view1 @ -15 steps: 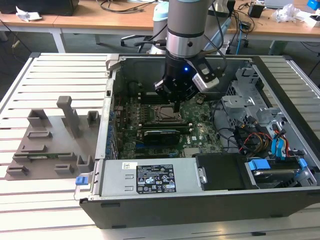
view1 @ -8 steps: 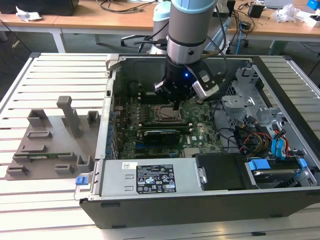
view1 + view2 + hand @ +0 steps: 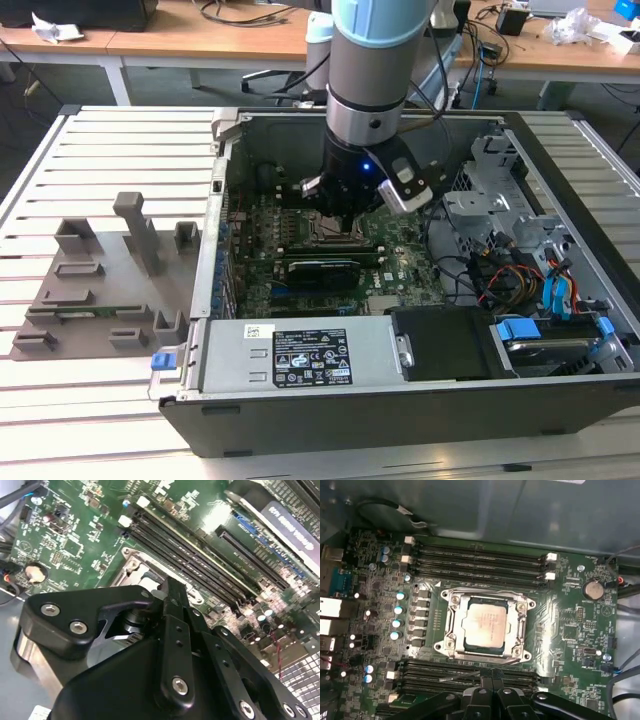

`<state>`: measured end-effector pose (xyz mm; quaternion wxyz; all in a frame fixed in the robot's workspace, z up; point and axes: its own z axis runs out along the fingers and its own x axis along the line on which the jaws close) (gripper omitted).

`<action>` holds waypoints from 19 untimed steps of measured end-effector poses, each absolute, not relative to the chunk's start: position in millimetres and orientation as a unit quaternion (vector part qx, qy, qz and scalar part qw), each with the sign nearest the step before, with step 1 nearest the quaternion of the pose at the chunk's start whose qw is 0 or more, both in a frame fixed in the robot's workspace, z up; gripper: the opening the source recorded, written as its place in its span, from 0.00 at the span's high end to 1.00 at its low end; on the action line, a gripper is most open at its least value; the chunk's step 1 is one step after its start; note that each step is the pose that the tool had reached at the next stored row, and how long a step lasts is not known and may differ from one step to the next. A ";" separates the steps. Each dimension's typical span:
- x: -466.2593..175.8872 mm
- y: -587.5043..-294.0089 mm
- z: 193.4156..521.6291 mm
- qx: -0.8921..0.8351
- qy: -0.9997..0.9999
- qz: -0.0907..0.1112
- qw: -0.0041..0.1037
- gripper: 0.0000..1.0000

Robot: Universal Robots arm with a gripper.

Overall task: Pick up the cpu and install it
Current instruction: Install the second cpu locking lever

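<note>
In the exterior view, the arm reached down into an open black computer case [image 3: 400, 400] that lay on a white slatted table [image 3: 100, 150]. The gripper [image 3: 345, 212] hung low over the green motherboard [image 3: 300, 275], its tip just above the middle of the board. Steel case walls ringed the board on every side, and a grey power supply box [image 3: 300, 355] with a label ran along the near edge. Drive cages and a tangle of coloured cables [image 3: 520, 280] crowded the exterior view's right. A grey plastic fixture [image 3: 100, 290] of blocky uprights stood on the table to the exterior view's left, close beside the case.

In the second wrist view, the matte black linkage of the gripper [image 3: 167, 592], studded with bright screws, covered most of the socket frame [image 3: 137, 567]; the fingers appeared drawn close together, with nothing seen between them. Long dark memory slots [image 3: 200, 560] ran just beside the frame.

In the first wrist view, the cpu [image 3: 485, 625], flat, square and pale silver, sat inside the metal socket frame [image 3: 451, 620], level and free of the gripper. Memory slots [image 3: 480, 560] flanked the frame on two sides, a row of small blue capacitors [image 3: 397, 610] stood near it, and a coin battery [image 3: 594, 589] lay further off.
</note>
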<state>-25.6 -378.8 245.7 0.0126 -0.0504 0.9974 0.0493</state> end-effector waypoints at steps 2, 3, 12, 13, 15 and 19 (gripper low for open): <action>-30.9 -383.8 242.1 -0.050 0.997 0.053 0.013 0.89; -32.5 -385.6 240.4 -0.050 0.997 0.055 0.013 0.89; -54.1 -385.9 222.6 -0.051 0.997 0.057 0.013 0.89; -55.8 -386.0 221.5 -0.051 0.997 0.058 0.013 0.89; -59.0 -386.0 219.4 -0.052 0.997 0.061 0.013 0.89; -66.0 -385.9 216.2 -0.052 0.996 0.068 0.014 0.89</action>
